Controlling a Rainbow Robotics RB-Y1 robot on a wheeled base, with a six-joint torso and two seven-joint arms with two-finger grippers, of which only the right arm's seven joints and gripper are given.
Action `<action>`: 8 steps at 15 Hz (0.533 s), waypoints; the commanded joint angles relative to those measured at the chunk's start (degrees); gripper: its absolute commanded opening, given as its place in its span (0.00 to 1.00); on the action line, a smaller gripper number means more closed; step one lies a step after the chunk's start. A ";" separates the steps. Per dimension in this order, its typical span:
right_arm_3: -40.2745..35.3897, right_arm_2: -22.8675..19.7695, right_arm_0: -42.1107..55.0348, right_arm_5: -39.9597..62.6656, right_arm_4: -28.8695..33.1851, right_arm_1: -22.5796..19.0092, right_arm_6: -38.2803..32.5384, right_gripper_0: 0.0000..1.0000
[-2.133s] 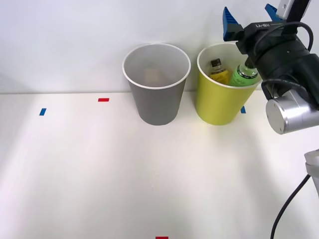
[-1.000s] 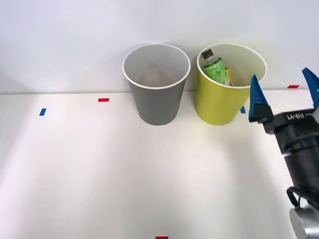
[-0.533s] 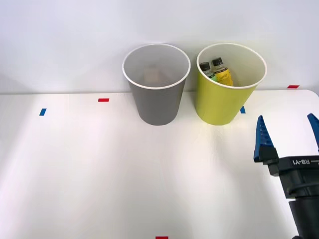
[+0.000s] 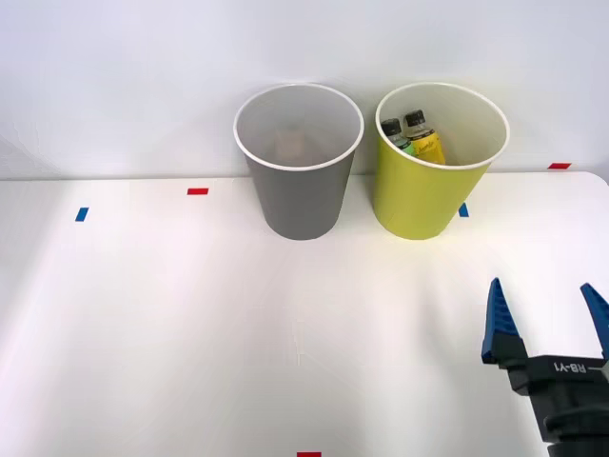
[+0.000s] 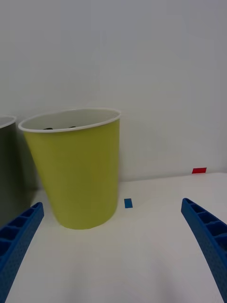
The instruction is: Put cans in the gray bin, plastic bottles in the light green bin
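The gray bin (image 4: 299,181) stands at the back of the white table, with a pale object dimly seen inside it. Just right of it stands the light green bin (image 4: 428,195), holding two plastic bottles (image 4: 411,136) with black caps, one green and one yellow-labelled. My right gripper (image 4: 546,321) hovers open and empty near the table's front right, well in front of the light green bin. In the right wrist view the light green bin (image 5: 78,170) stands ahead between my blue fingers (image 5: 205,234), and an edge of the gray bin (image 5: 8,165) shows beside it.
Small tape marks lie on the table: red (image 4: 197,190) and blue (image 4: 81,214) at the left, blue (image 4: 463,210) by the light green bin, red (image 4: 559,166) at the far right, red (image 4: 308,454) at the front edge. A white wall rises behind the bins.
My right gripper drew back from above the light green bin toward the front right, staying open. The green bottle has settled inside the bin beside the yellow-labelled one.
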 commanded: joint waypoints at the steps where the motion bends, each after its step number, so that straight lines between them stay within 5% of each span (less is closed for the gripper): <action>1: 0.04 0.64 2.97 1.14 -0.06 -0.05 0.01 1.00; 5: 0.92 2.31 2.88 5.71 0.47 0.57 0.36 1.00; 8: 6.99 3.36 2.27 -1.67 1.52 2.32 0.80 1.00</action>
